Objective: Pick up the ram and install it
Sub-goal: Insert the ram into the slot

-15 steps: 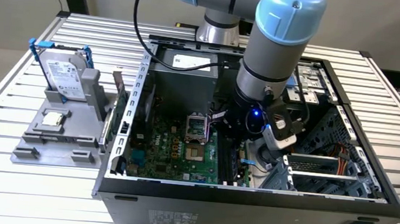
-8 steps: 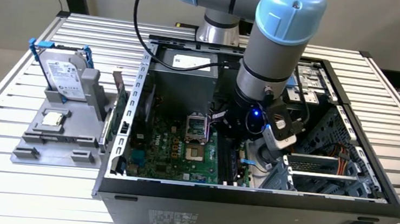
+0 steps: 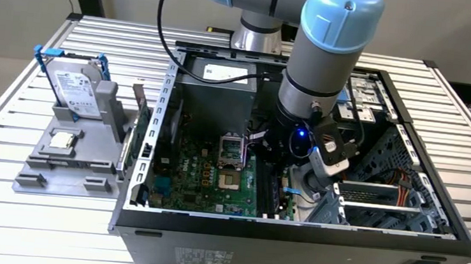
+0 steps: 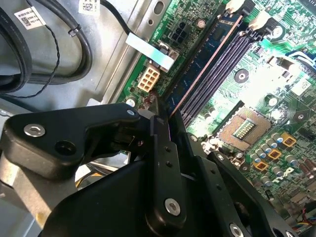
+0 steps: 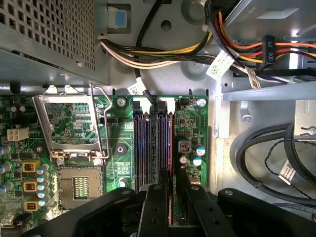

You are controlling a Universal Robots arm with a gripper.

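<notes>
thin dark-blue ram stick (image 4: pixel 207 61) sits on edge at the outermost black motherboard slot (image 5: pixel 169 143), long axis along the slot, running straight out from the black gripper (image 4: pixel 165 121), jaws clamped on its near end. second wrist view shows its face; first wrist view, edge-on alignment.

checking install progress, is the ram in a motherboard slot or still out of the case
In a slot: the ram stands on edge in the outermost black slot, beside the empty ones, with the gripper closed on its end. Whether it is fully seated, cannot tell.
</notes>
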